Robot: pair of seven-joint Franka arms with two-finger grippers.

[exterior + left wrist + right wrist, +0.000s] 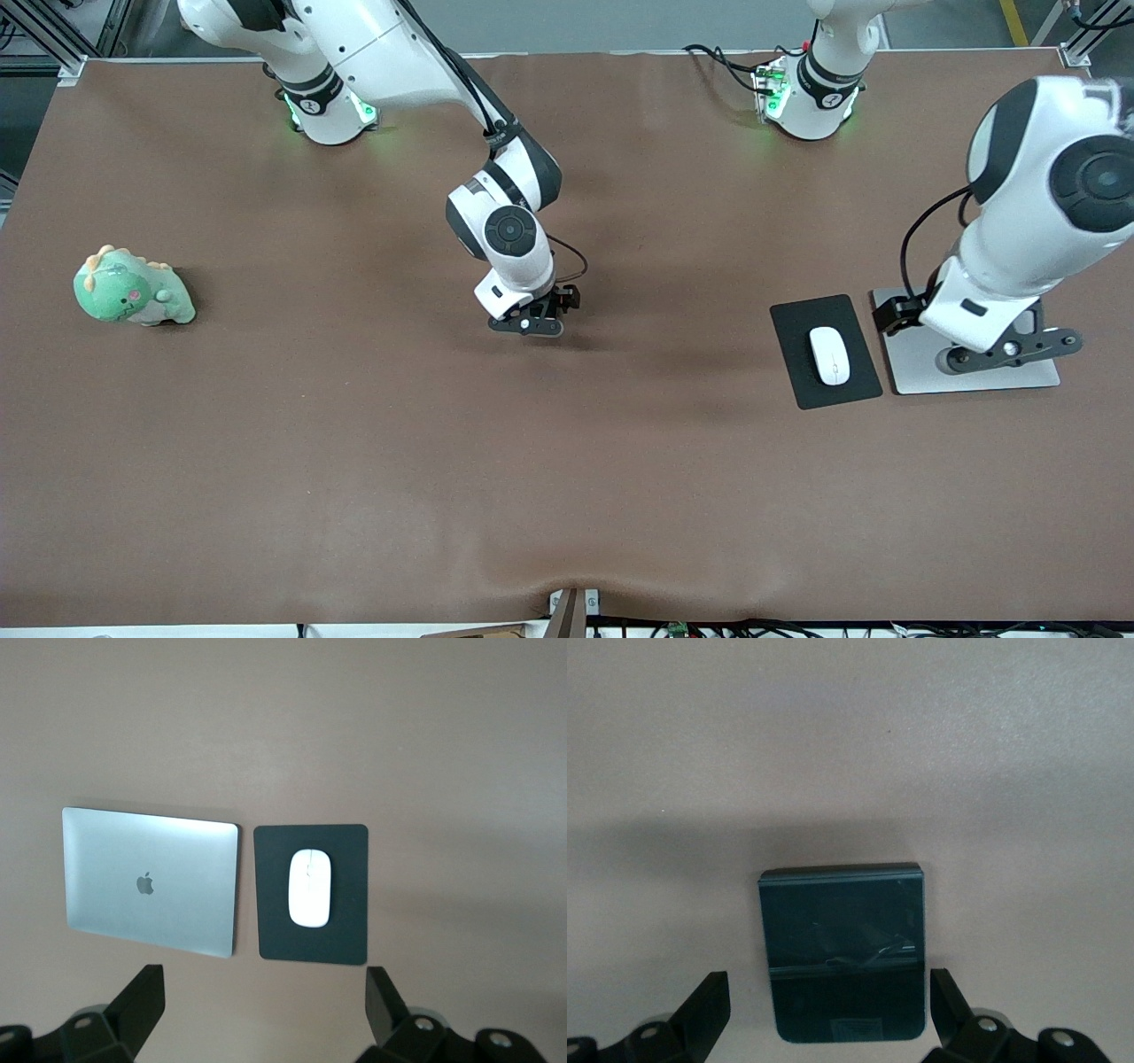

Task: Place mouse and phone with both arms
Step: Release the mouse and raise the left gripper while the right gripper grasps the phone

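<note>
The white mouse [830, 354] lies on a black mouse pad [802, 323] toward the left arm's end of the table; it also shows in the left wrist view [310, 888]. My left gripper [1013, 348] hangs open and empty over a silver laptop [974, 377], beside the pad; its gap [264, 1010] frames bare table. My right gripper [529, 323] is low over the table's middle and hides the phone in the front view. In the right wrist view the black phone [842, 939] lies flat on the table, and the right gripper [829, 1014] is open with a finger on either side of the phone's end.
A green dinosaur plush [133, 288] sits toward the right arm's end of the table. The closed silver laptop [151, 881] lies beside the mouse pad [345, 935]. The brown table top [567, 461] has a straight edge nearest the front camera.
</note>
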